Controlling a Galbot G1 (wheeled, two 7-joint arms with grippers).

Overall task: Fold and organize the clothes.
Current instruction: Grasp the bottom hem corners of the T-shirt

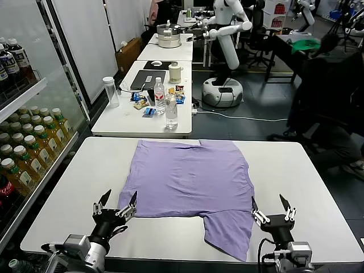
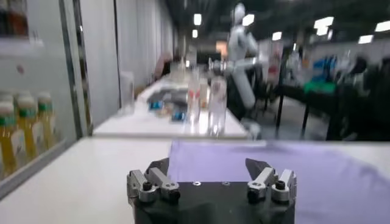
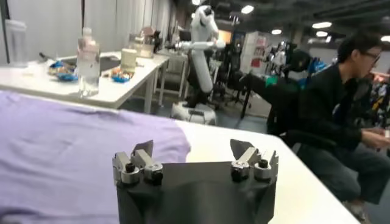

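T-shirt's printed pattern unseen (perhaps face-down), far table's items blurred

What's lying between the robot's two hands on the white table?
In the head view, the near hem of the purple T-shirt and one sleeve lie between the open left hand and open right hand.

The T-shirt lies flat in the middle of the table. The left gripper sits near its near left corner. The right gripper sits just right of its near sleeve. Bottles stand on the far table.
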